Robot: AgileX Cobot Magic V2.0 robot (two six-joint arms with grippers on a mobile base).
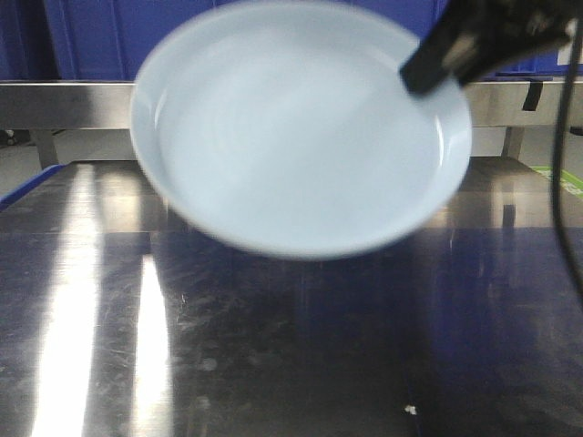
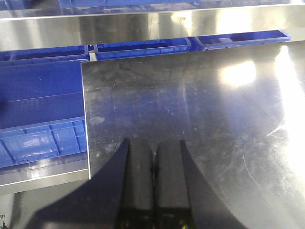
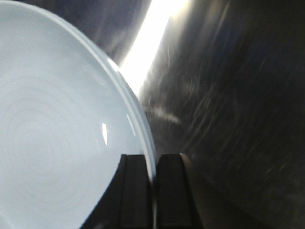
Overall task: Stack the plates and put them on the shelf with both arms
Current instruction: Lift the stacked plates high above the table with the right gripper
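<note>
One pale bluish-white plate point(image 1: 301, 127) hangs in the air above the dark tabletop, blurred and tilted toward me. My right gripper point(image 1: 428, 68) is shut on its upper right rim. In the right wrist view the plate point(image 3: 52, 138) fills the left side and its rim runs between the two black fingers of my right gripper point(image 3: 153, 167). My left gripper point(image 2: 154, 157) is shut and empty, high over the dark tabletop. The steel shelf point(image 1: 64, 102) runs across the back, behind the plate; it also shows in the left wrist view point(image 2: 143, 26). A second plate is out of view.
The dark scratched tabletop point(image 1: 273, 346) spreads below. Blue ribbed crates point(image 1: 91, 36) stand behind the shelf, and others point(image 2: 43, 109) lie off the table's left edge. A black cable point(image 1: 569, 164) hangs at the right.
</note>
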